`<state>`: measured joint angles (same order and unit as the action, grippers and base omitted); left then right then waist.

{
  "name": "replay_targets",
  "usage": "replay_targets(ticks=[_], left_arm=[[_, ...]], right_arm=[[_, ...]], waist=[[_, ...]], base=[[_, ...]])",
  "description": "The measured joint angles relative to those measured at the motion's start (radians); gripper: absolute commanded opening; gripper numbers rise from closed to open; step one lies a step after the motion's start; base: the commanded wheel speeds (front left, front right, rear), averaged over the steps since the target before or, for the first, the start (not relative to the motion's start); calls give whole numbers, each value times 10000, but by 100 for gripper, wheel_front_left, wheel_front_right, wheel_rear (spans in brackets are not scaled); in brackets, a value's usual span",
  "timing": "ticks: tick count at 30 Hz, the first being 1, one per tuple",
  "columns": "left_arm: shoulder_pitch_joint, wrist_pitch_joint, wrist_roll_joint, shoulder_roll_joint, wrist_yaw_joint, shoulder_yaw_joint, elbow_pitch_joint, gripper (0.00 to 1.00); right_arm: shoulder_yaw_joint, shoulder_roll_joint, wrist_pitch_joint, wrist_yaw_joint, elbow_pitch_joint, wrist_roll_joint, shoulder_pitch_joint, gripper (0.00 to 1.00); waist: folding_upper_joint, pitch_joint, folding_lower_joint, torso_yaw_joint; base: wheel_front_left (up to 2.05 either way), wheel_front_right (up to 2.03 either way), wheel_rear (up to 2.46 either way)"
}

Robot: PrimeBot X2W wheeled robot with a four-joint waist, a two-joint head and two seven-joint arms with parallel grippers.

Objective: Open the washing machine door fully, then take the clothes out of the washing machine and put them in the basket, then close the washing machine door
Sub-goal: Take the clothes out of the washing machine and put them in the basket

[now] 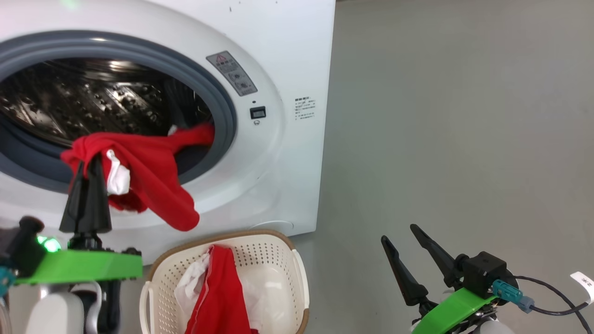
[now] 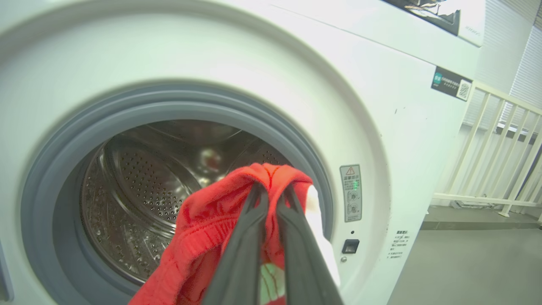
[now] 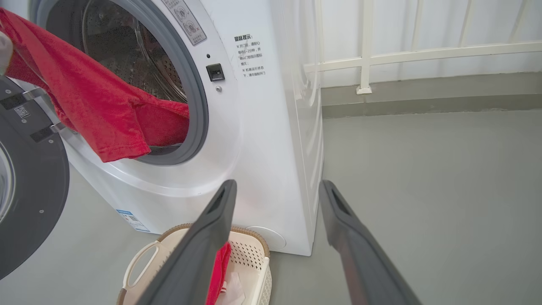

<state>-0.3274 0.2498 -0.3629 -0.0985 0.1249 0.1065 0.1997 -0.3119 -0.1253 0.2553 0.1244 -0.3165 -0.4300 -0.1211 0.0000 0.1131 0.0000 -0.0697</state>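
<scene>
**Left arm.** Your left gripper (image 1: 88,160) is clenched on a red garment (image 1: 153,171) at the mouth of the washing machine (image 1: 287,55). In the left wrist view, both fingers pinch a fold of the red fabric, and a white part of the garment lies just beside them.

**Held garment.** It hangs out over the grey rubber ring (image 1: 222,106). One end trails back into the drum (image 1: 83,102). The other end droops in front of the machine's lower white face, above the basket (image 1: 274,239) and apart from it.

**Basket.** The basket stands on the floor (image 1: 464,139), just in front of the washing machine, near its right-hand corner. A second red garment (image 1: 220,287) with white parts lies inside it.

**Right arm.** Your right gripper (image 1: 399,233) is released: its fingers stand well apart and grasp nothing. It hovers over the floor to the right of the basket, apart from the machine.

**Door.** The washing machine door (image 3: 38,190) stands open. In the right wrist view its dark rim sits at the left edge, just beside the hanging garment.
</scene>
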Motion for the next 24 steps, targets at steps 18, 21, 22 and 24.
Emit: replay_targets(ticks=[18, 21, 22, 24], left_arm=[[1326, 84, 274, 508, -192, -594, -3432, 0], [1440, 84, 140, 523, -192, -792, -2767, 0], [1439, 84, 81, 529, -192, -834, -2454, 0], [1430, 84, -117, 537, -192, -913, -1781, 0]], right_arm=[[86, 10, 0, 0, 125, 35, 142, 100], [84, 19, 0, 0, 123, 65, 60, 100], [82, 21, 0, 0, 121, 92, -10, 100], [84, 21, 0, 0, 130, 92, -182, 100]], waist=[[0, 358, 0, 162], [1, 615, 0, 175], [0, 708, 0, 177], [0, 907, 0, 183]], base=[[0, 0, 0], [0, 0, 0], [0, 0, 0], [0, 0, 0]])
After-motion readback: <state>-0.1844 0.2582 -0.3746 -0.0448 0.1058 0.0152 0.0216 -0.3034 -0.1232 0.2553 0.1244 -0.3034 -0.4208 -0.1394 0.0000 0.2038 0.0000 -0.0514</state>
